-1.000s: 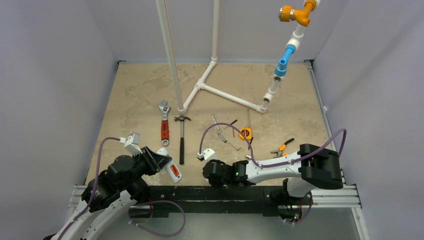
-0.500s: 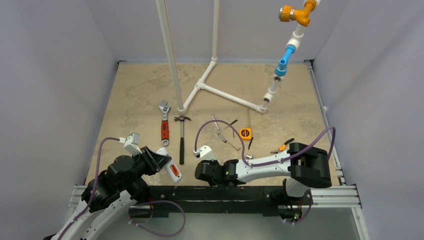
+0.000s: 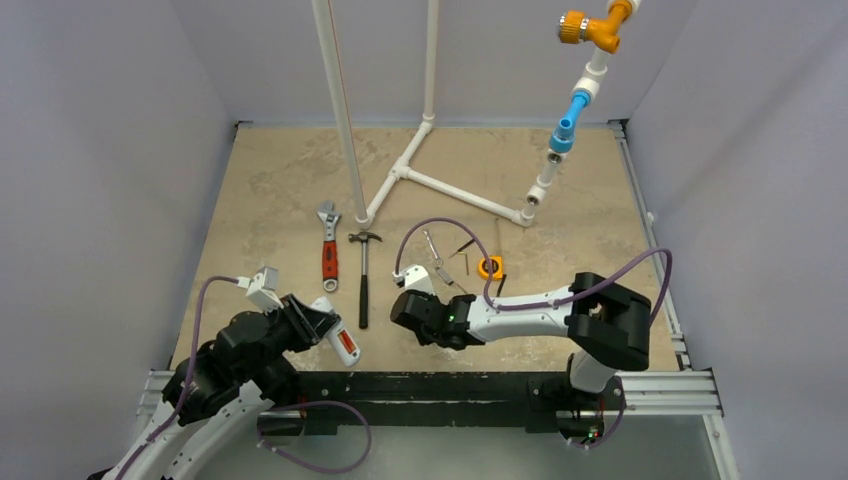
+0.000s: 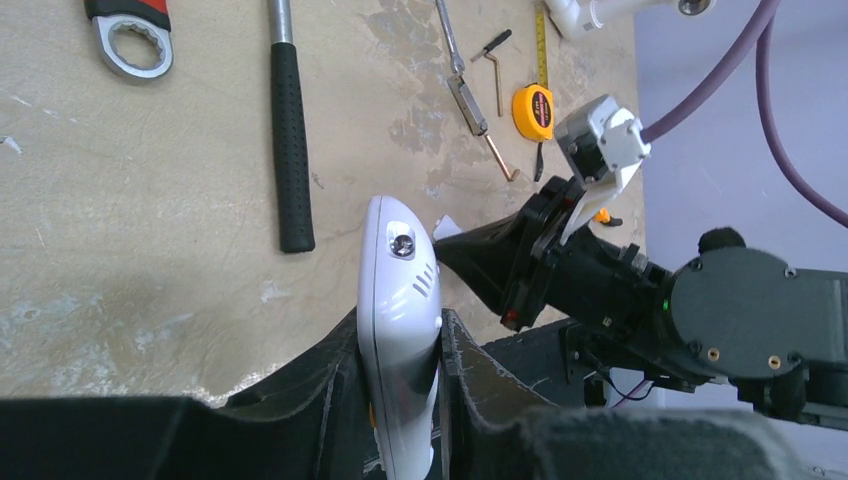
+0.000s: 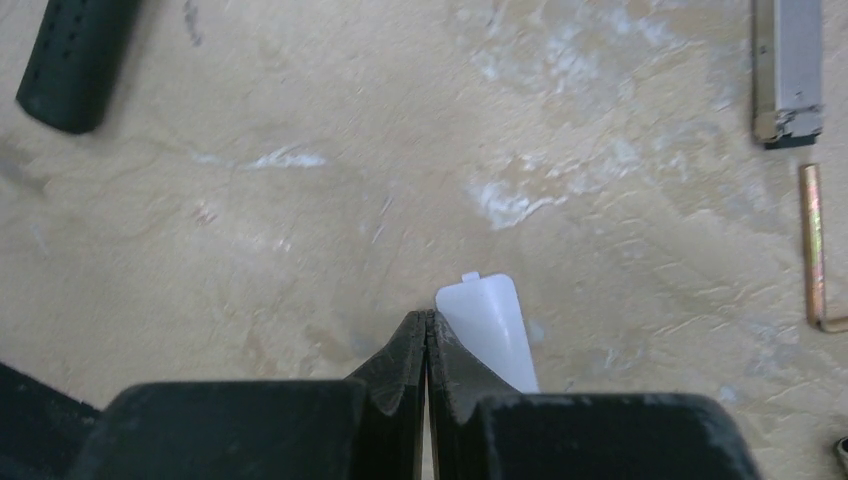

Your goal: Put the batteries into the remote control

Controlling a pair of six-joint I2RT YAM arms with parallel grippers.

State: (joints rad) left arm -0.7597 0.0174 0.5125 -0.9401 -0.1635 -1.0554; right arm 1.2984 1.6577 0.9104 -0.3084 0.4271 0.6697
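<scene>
Left gripper (image 4: 398,345) clamps remote control (image 4: 400,270), batteries (image 3: 349,345) apparently seated; closed right gripper (image 5: 428,322) sits beside white cover (image 5: 487,320), apparently unfitted.

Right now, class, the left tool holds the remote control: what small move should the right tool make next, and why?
Probably open the right tool and shift it sideways over the white plastic piece. Its jaws are shut with that piece beside them, not between, while the left tool clamps the remote control ready.
</scene>
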